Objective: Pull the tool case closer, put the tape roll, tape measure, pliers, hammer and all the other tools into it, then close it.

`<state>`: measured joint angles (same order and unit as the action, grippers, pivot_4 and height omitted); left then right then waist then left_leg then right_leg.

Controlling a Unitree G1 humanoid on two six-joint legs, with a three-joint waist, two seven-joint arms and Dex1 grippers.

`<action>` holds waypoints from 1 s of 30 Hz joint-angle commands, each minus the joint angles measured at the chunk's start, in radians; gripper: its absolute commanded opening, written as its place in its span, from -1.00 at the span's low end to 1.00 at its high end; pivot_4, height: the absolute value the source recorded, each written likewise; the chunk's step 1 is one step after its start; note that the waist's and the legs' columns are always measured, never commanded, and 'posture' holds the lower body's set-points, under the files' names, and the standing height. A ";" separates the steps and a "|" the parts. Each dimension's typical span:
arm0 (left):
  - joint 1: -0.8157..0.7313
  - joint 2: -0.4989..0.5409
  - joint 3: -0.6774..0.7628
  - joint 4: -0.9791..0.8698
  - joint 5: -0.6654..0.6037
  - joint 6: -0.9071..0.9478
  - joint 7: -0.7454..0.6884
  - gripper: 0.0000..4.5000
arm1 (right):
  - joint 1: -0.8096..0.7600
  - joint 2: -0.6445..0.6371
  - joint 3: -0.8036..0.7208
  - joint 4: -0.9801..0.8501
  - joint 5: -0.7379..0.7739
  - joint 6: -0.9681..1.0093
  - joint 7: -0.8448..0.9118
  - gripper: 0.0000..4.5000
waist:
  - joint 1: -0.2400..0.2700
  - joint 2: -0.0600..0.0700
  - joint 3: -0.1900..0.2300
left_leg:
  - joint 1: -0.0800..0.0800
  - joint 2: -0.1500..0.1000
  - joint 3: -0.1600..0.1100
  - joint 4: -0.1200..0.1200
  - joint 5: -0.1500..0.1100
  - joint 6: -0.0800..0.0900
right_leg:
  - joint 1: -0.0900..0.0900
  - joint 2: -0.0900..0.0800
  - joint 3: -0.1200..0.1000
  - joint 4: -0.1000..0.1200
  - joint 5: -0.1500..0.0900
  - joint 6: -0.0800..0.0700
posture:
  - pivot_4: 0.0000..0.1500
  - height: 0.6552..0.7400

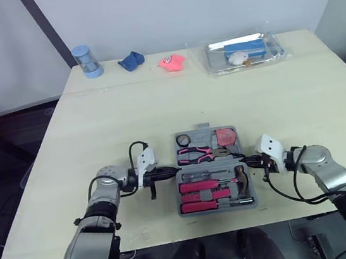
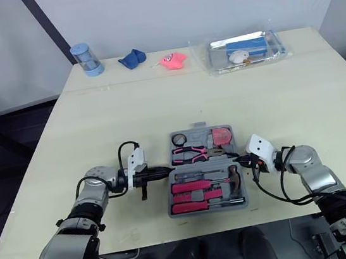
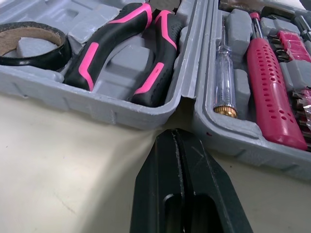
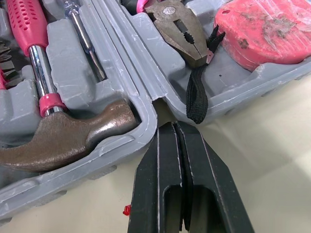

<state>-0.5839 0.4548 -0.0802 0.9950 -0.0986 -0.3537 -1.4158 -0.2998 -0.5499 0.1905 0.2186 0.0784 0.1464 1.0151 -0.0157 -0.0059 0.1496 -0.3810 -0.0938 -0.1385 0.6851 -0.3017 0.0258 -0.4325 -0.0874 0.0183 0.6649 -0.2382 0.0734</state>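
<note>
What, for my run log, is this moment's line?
tool case: open, tools inside | left gripper: shut, at hinge end | right gripper: shut, at hinge end

No legible text, label, brand, number or sign found. Checked the tool case (image 1: 219, 208), tape measure (image 4: 262, 29), clear packet (image 1: 246, 53) and blue cylinder (image 1: 87, 61). Nothing readable on any of them.
</note>
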 commanded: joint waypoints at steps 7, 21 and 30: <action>0.016 -0.030 -0.022 -0.023 0.009 0.014 -0.023 -0.99 | -0.009 0.000 0.010 -0.030 0.015 -0.011 0.037 -1.00 | -0.001 0.000 0.000 | 0.000 0.000 0.000 0.000 0.000 0.000 | 0.000 0.000 0.000 0.000 0.000 0.000 | 1.00 1.00; 0.080 -0.041 -0.053 -0.163 -0.009 0.088 -0.073 -0.99 | 0.055 -0.033 0.004 -0.132 0.069 0.050 0.112 -1.00 | -0.001 0.000 0.000 | 0.000 0.000 0.000 0.000 0.000 0.000 | 0.000 0.000 0.000 0.000 0.000 0.000 | 1.00 1.00; 0.201 -0.025 -0.085 -0.393 -0.023 0.191 -0.072 -0.99 | 0.097 -0.059 -0.009 -0.161 0.073 0.063 0.109 -1.00 | 0.002 0.001 0.000 | 0.000 0.000 0.000 0.000 0.000 0.000 | 0.000 0.000 0.001 0.000 0.000 0.000 | 1.00 1.00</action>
<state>-0.4002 0.4497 -0.1172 0.6549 -0.1130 -0.1781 -1.4621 -0.2036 -0.6167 0.1790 0.1046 0.1227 0.2157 1.1100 -0.0133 -0.0054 0.1492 -0.3812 -0.0937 -0.1386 0.6849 -0.3018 0.0260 -0.4324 -0.0878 0.0188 0.6644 -0.2382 0.0734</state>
